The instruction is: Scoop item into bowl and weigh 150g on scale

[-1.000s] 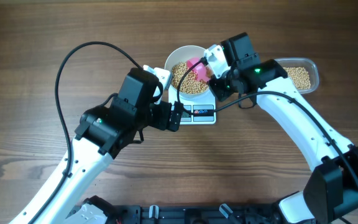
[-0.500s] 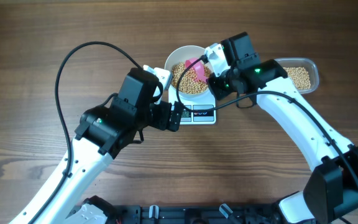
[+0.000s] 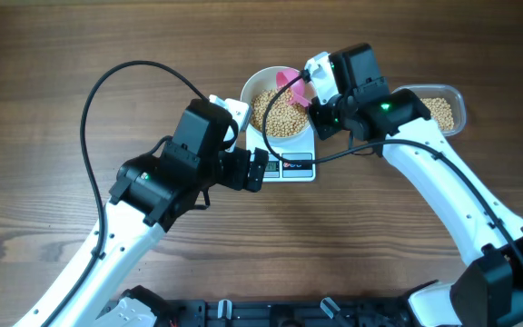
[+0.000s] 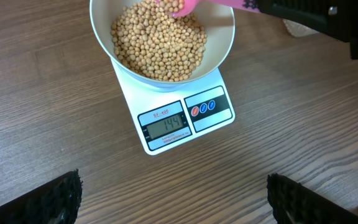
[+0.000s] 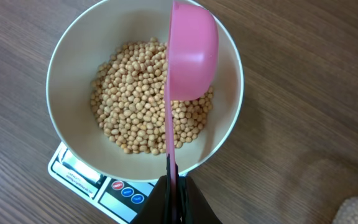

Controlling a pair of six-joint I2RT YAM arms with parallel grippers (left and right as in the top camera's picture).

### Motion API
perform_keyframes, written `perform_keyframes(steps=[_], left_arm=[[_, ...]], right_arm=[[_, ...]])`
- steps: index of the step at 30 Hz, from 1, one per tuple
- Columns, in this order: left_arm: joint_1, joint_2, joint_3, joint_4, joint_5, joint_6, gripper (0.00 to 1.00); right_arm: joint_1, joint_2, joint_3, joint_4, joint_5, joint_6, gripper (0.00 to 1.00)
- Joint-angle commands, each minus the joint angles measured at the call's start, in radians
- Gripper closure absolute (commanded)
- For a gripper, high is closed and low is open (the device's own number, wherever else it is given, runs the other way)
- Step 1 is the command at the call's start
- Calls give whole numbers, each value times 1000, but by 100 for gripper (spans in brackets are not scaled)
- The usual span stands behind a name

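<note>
On the dark wood-grain table [image 3: 44, 54], my right gripper [image 5: 176, 199] clenches the pink plastic scoop [image 5: 191, 56], handle running left from my grip, cup tipped over the deep white bowl [image 5: 73, 74] of tan beans [image 4: 160, 43] on the flat white scale [image 4: 166, 124]. My left gripper [image 4: 178, 202] hangs released, nearer.

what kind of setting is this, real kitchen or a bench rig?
Probably a robot bench staged for weighing, not a real kitchen: left arm and right arm at a wood-grain table, a small scale carrying a bowl of beans, a clear tub of more beans nearby.
</note>
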Motion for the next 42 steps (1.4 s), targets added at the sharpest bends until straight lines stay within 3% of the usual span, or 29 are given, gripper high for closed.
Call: perform_keyframes(steps=[1,8,21,30,42], left_arm=[[-3,-7,-5,2,-13,-10,0],[-3,-7,-5,2,-13,-10,0],[-3,-7,-5,2,-13,-10,0],[-3,-7,-5,-1,-13,-10,0],[-3,-7,-5,-1,-13,-10,0]], right_arm=[[-5,-35,18,5,18,14,96],[-2,-37,18,-6,10,-135,96],[-2,-37,18,-2,-43,-56,96],[-2,-38,18,-26,-54,147,96],[-4,-63,18,-16,-153,150,96]])
